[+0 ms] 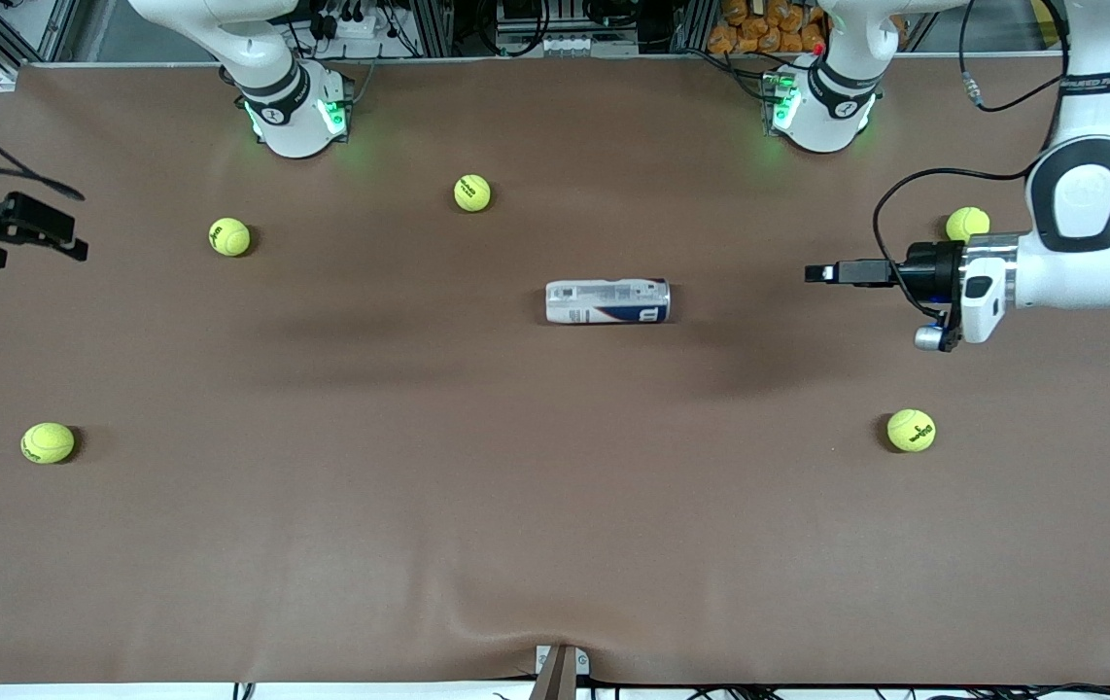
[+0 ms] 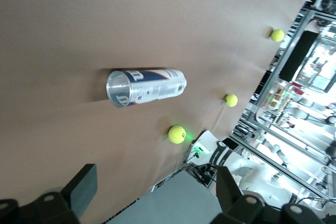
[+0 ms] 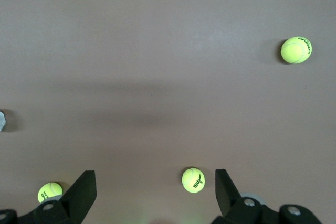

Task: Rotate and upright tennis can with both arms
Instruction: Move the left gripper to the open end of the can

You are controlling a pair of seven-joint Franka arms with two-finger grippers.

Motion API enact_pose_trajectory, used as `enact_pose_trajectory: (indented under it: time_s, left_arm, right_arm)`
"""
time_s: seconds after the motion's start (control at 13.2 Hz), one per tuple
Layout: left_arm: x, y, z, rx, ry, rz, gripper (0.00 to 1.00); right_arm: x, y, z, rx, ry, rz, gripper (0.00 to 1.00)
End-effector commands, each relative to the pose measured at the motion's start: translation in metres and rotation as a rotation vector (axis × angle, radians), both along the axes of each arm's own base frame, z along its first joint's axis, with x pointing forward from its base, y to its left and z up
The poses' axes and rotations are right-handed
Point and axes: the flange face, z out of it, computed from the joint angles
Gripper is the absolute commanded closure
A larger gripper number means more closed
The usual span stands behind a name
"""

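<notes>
The high front camera looks down across the table [image 1: 555, 506]; both wrist cameras view its top from above.

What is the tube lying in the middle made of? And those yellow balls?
The tennis can looks like clear, shiny plastic with a silvery rim: the left wrist view shows inside it. The tennis balls look fuzzy, probably felt, matte yellow-green.

My brown tabletop [image 1: 477, 506] carries the tennis can [image 1: 607, 301], lying on its side near the middle. Five yellow-green tennis balls [image 1: 472, 192] rest scattered around it, well apart, two toward each end and one near my right arm's base.
</notes>
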Motion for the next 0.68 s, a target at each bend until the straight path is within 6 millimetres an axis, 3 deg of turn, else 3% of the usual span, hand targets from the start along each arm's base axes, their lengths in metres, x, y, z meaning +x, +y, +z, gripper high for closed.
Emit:
enact_pose_trajectory:
  time_s: [0.0,0.15,0.3,0.45,0.6]
  left_arm:
    - [-0.018,-0.005,-0.025,-0.045,-0.019,0.036,0.00]
    - [-0.028,-0.021,-0.052,-0.081,-0.060,0.032,0.00]
    - [-0.033,-0.023,-0.090,-0.129,-0.080,0.028,0.00]
    - [-0.036,-0.028,-0.125,-0.188,-0.096,0.030,0.00]
    - [-0.041,-0.044,-0.154,-0.230,-0.097,0.039,0.00]
  right_arm:
    - [-0.013,0.010,0.017,-0.052,-0.096,0.025,0.00]
    - [-0.020,0.013,0.031,-0.051,-0.142,0.031,0.00]
    - [-0.030,0.018,0.045,-0.055,-0.159,0.043,0.00]
    - [-0.037,0.007,0.049,-0.052,-0.119,0.023,0.00]
    - [-0.039,0.009,0.053,-0.054,-0.109,0.058,0.00]
